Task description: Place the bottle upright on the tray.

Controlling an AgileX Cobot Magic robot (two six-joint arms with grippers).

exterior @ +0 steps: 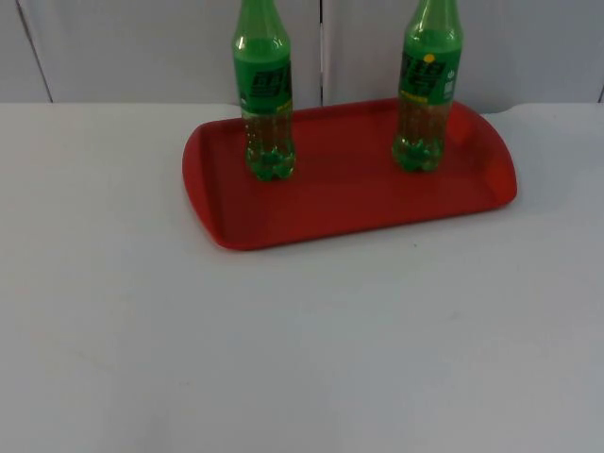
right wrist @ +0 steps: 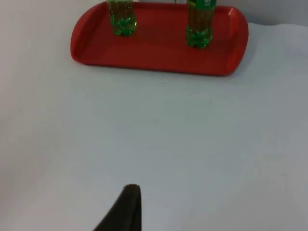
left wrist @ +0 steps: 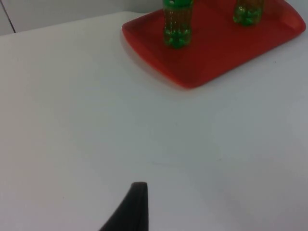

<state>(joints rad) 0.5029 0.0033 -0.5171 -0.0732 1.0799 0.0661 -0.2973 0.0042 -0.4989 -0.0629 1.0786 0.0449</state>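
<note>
Bottle on the left stands upright on the red tray, near the tray's left end, and the bottle on the right stands upright near its far right end. You can see both are green soft-drink bottles with green labels and a clear lower body showing pale liquid; their caps are cut off in the top view. Each rests flat on its base on the tray floor, inside the raised rim, well apart from the other, so neither leans on anything. The tray lies at the far side of the white tabletop, just in front of the grey partition wall, turned slightly so its right end sits farther back.

You have both arms waiting well back from the tray, near you. The left pincer looks across bare tabletop toward the tray, with one black fingertip in sight; the right pincer does the same from its side. Neither holds a bottle, but whether either pincer is open or closed you cannot tell from a single fingertip.

Judging by how things lie, the placing looks done: nothing lies on its side, and the wide spacing keeps each bottle stable.
</note>
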